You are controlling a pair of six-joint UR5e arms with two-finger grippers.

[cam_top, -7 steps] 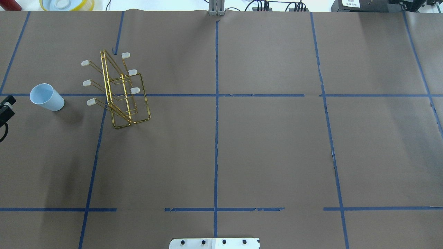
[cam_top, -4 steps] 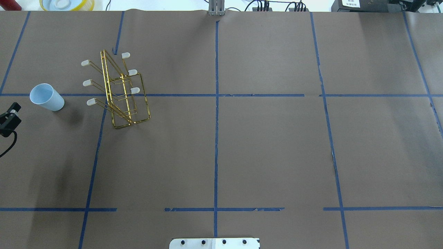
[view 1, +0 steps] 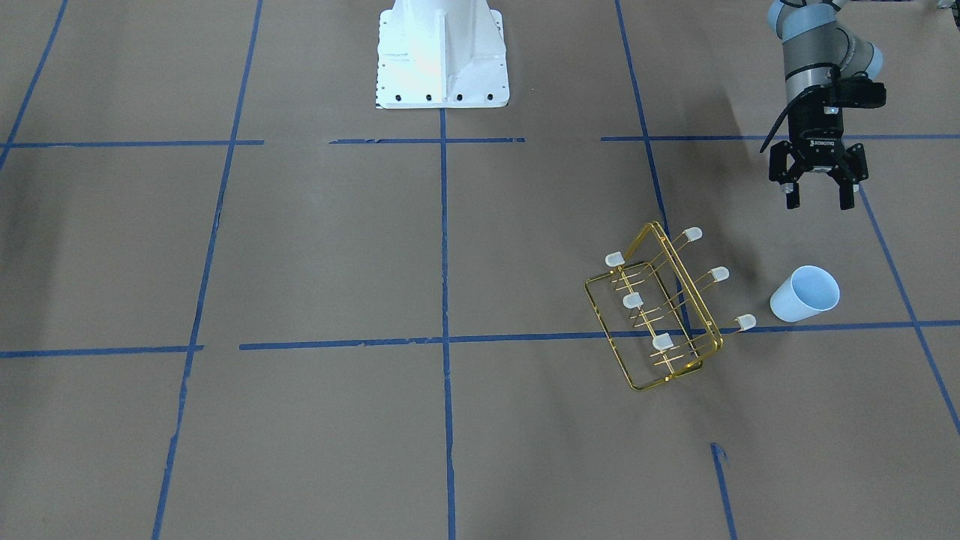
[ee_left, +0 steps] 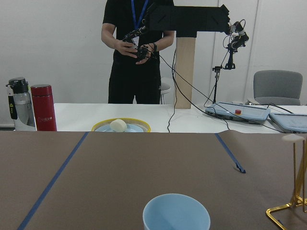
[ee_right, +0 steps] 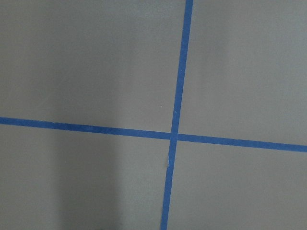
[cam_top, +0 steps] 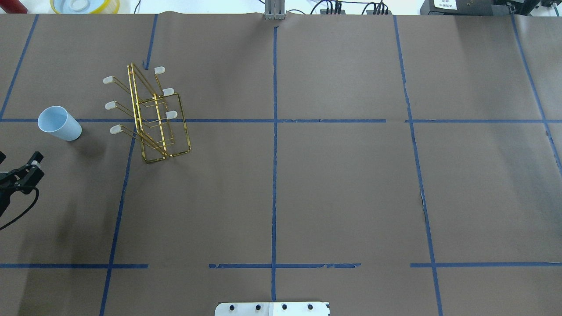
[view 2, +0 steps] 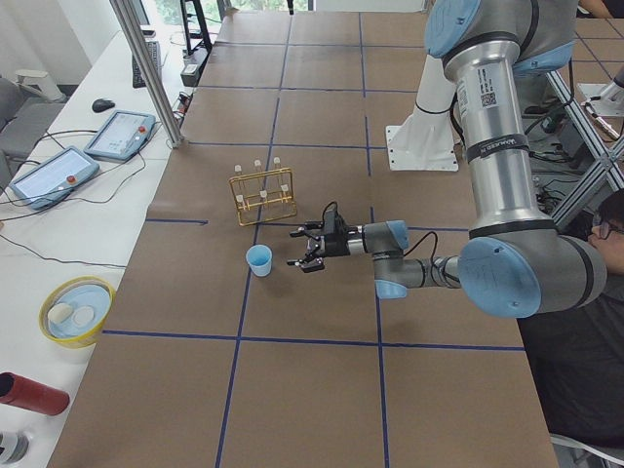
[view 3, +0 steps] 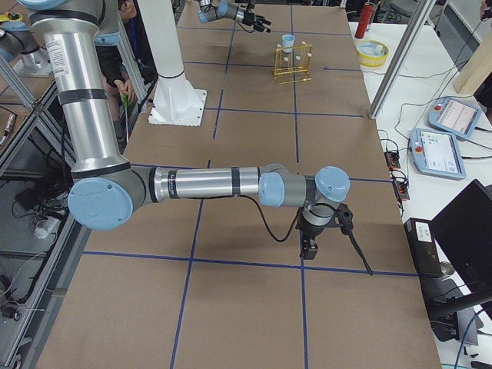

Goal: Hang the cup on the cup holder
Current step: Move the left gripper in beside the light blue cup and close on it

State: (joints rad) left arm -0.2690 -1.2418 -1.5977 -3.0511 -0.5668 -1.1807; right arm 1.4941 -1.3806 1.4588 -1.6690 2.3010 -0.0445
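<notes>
The cup (view 1: pixel 804 294) stands upright, mouth up, at the robot's left end of the counter (cam_top: pixel 307 197). It is just beside the rack (view 1: pixel 656 311) but not touching it. The nearest capped prong reaches out toward its wall.

The left pincer (view 1: pixel 818 199) hangs low over the counter on the robot's side of the cup, a short way off. It lies level and points at the cup with its jaws spread wide and nothing between them. From where I stand that pose looks chosen for a side grip: the wrist camera has the cup near the middle from side to side, at the bottom edge of the view, so a straight push forward would put a finger on either wall. Since the cup sits mouth up and the prongs slant upward, I'd guess it has to be tipped over before it will sit on one. A grip round the wall leaves the mouth free for that.

The right pincer (view 3: pixel 307 247) is well apart at the other end of the counter, aimed down at a cross of blue tape. It seems parked out of the way. Its jaws are wide apart.

By count there is one cup and one rack. The rack has six prongs, three to each side of the frame, and six white caps. None of the prongs carries anything.
</notes>
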